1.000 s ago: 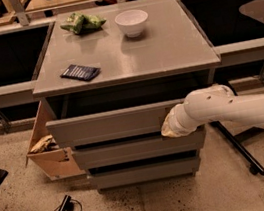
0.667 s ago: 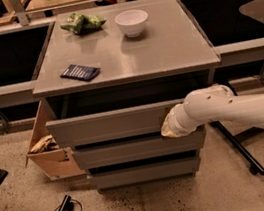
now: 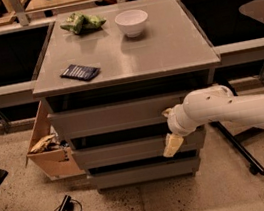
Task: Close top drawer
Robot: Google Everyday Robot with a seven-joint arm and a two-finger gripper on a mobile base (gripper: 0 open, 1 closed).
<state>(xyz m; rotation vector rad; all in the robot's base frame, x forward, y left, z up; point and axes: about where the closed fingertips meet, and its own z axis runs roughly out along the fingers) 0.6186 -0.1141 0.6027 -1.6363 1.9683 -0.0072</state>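
Cabinet [image 3: 128,57]: jaws just below top drawer [image 3: 108,117].

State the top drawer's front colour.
Top drawer: matte grey, camera view; gripper at its front, right side.

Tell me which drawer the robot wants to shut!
Find the grey cabinet with the white bowl on top. Three grey drawer fronts stack down its face; the top drawer is the highest, just under the tabletop. It's taller than the two slimmer fronts below, and the robot's claw sits at its right end.
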